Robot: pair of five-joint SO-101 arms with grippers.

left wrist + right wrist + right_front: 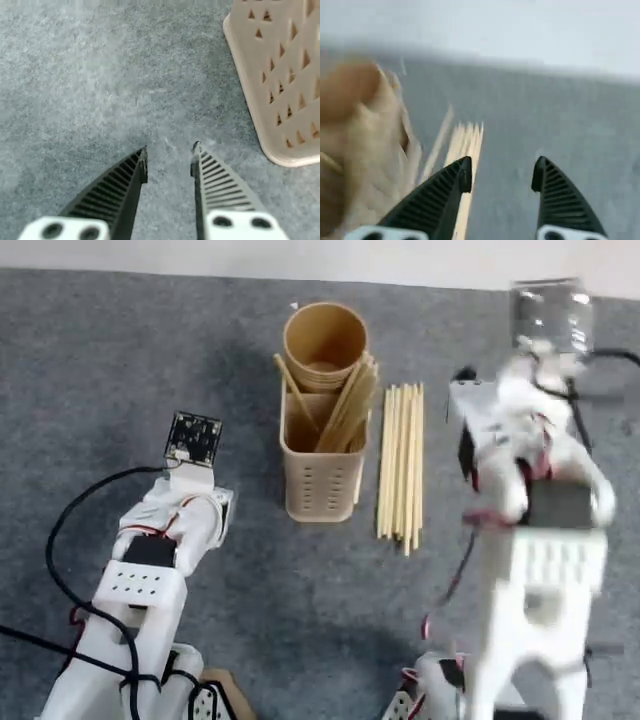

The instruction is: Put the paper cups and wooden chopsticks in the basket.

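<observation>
Two arms in the high view, with the basket [320, 490] upright mid-surface between them. One paper cup [323, 338] stands upright in the basket's far end, its rim above the basket wall; can't tell if more are nested inside it. Several wooden chopsticks [348, 405] lean inside the basket in front of the cup, upper ends resting against it. More loose chopsticks [401, 465] lie in a flat row on the grey surface [120, 360] just beside the basket on the right arm's side, parallel to its wall with a narrow gap between. The left arm [160, 540] sits low on the basket's other side, apart from it. The right arm [530, 500] is raised and blurred, near the loose row. Left wrist view: left jaws released, fingertips [142, 157] apart with bare surface between them, nothing held. The basket's [280, 75] perforated corner is close beside one finger, not touching. Right wrist view, blurred: right jaws released, wide gap, nothing gripped. The loose chopsticks [465, 140] run away from behind one fingertip [465, 172]. The basket and cup [355, 100] are a blur farther out on that same side, and bare surface lies beyond the other finger.
</observation>
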